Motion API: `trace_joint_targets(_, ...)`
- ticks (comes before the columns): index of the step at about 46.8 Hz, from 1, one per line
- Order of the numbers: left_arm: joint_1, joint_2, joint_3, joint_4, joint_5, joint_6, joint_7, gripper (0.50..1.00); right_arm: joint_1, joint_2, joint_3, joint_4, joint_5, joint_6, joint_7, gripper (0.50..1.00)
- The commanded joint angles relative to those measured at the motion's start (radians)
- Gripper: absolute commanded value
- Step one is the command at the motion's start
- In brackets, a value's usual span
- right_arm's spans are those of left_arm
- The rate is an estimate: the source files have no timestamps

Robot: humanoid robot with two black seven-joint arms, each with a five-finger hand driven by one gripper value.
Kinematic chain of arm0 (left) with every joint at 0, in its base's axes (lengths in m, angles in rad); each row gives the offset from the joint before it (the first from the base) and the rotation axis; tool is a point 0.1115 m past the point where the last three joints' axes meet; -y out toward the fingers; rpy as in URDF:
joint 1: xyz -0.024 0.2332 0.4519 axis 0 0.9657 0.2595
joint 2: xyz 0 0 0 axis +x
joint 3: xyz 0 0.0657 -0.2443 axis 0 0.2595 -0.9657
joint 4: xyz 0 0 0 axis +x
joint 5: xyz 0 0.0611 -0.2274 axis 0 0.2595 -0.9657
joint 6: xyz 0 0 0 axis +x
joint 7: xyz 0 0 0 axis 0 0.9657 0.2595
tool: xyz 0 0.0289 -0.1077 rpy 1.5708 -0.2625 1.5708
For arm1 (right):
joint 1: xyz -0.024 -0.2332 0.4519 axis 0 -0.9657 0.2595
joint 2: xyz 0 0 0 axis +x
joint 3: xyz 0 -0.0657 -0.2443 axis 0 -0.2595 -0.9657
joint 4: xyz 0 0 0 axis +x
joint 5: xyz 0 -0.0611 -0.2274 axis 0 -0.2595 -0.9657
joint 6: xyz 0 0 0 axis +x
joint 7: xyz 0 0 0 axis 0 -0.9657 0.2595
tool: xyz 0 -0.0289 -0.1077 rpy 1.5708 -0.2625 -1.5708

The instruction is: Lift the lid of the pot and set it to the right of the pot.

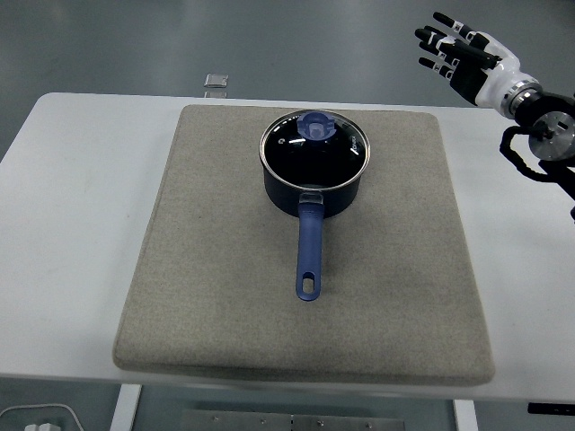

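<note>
- The pot [314, 184] sits on the grey mat [216, 296], toward its far centre, with the blue handle [309, 251] pointing at the table's near edge.
- The lid [316, 148] is seated flat on the rim — glass with a metal band, and 1 blue knob [318, 125] at its middle. The task has not yet begun.
- The right hand [458, 56] is raised at the upper right, well apart from the pot and beyond the mat's right edge. Its fingers are spread and it holds nothing.
- The left hand is out of view.
- The mat to the right of the pot is bare — likely the spot for the lid.
- Next step, as judged: bring the right hand over the knob, the 1 raised part that offers a grip, and close on it.
- Risk: a tilted lift may catch the rim and shift the pot.
</note>
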Motion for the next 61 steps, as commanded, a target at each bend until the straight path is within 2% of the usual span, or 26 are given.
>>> trace_joint_targets(1, 0.000, 0.000, 0.000, -0.003, 0.000, 0.001, 0.000, 1.000, 0.001, 0.003, 0.001, 0.000, 0.000, 0.000, 0.000, 0.921)
trace_joint_targets(16, 0.000, 0.000, 0.000, 0.010, 0.000, 0.001, 0.000, 1.000, 0.004, 0.001, 0.005, 0.001, 0.000, 0.001, 0.002, 0.921)
trace_joint_targets(26, 0.000, 0.000, 0.000, 0.010, 0.000, 0.001, 0.000, 1.000, 0.004, 0.001, 0.009, 0.001, 0.003, -0.028, 0.002, 0.921)
trace_joint_targets(61, 0.000, 0.000, 0.000, 0.008, 0.000, 0.001, 0.000, 1.000, -0.002, 0.003, -0.007, 0.001, -0.072, -0.008, 0.005, 0.921)
